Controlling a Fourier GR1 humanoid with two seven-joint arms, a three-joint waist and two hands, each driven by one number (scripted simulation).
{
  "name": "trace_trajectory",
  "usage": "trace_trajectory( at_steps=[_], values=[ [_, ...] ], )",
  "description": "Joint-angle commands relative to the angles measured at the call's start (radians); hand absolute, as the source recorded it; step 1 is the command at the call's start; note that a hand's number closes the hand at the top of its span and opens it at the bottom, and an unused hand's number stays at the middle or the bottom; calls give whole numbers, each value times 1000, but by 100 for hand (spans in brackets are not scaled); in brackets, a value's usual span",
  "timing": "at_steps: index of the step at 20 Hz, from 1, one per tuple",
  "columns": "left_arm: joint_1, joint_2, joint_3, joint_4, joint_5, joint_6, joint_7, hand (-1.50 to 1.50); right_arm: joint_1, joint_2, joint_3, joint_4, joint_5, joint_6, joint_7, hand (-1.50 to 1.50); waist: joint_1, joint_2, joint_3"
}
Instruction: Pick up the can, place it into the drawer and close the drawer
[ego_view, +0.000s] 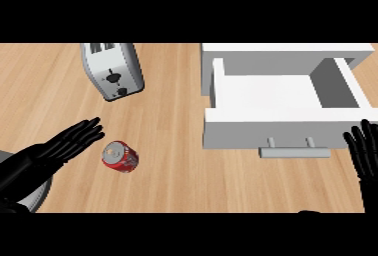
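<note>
Can (120, 156) stands upright on the tabletop (184, 175), unheld, just right of left hand (70, 142), fingers straight and apart for approach; drawer (284, 107) stands open to receive it; right hand (363, 150) rests open nearby.

Bare counter (170, 170) separates can (120, 156) from open drawer (280, 100); toaster (113, 70) stands behind.

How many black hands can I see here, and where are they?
2. The left hand lies open beside the red can; the right hand is open at the right edge, near the drawer front.
</note>
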Motion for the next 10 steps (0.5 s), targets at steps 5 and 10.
trace_trajectory(
  at_steps=[5,10],
  values=[
    [-26,-82,22,170,-204,-91,-179,-150,6,-10,-55,49,-28,51,-51,-150,0,0,0],
    [-74,-112,14,240,-296,-56,-209,-150,7,16,-38,73,7,59,-85,-150,-1,0,0]
  ],
)
